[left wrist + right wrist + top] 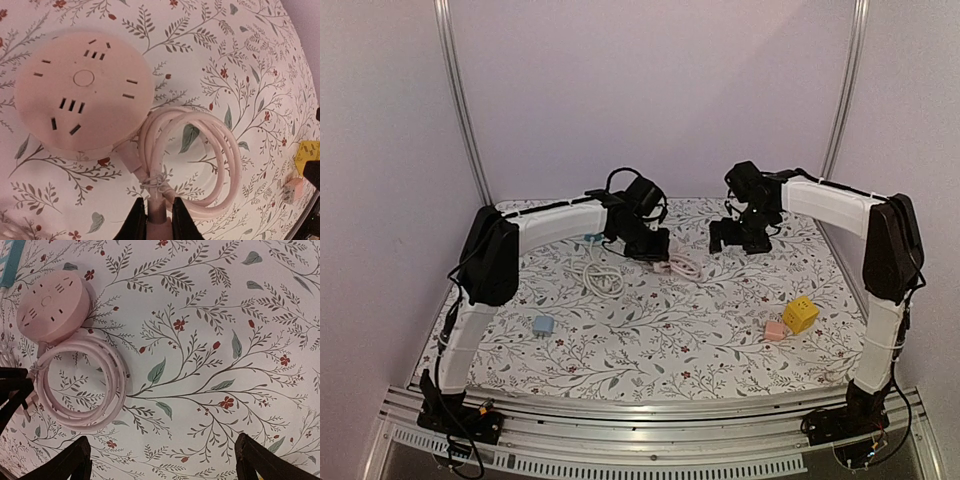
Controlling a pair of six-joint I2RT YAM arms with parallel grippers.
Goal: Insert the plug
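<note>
A round pink socket hub (pixel 82 95) is held up off the floral cloth, with its pink cable (pixel 200 155) coiled beside it and tied with a wire twist. The cable's pink plug (pixel 159 212) sits between the black fingers of my left gripper (pixel 159 220), which is shut on it just above the cloth. In the top view the left gripper (pixel 650 248) stands at the edge of the coil. My right gripper (pixel 162 465) hangs open over bare cloth to the right of the coil (pixel 80 385) and the hub (pixel 52 305), holding nothing.
A white cable (pixel 602 276) lies left of the hub, and a teal object (pixel 592 238) sits behind it. A blue cube (pixel 543 325) rests near the front left. A yellow cube (pixel 800 314) and a small pink cube (pixel 775 330) sit at the right.
</note>
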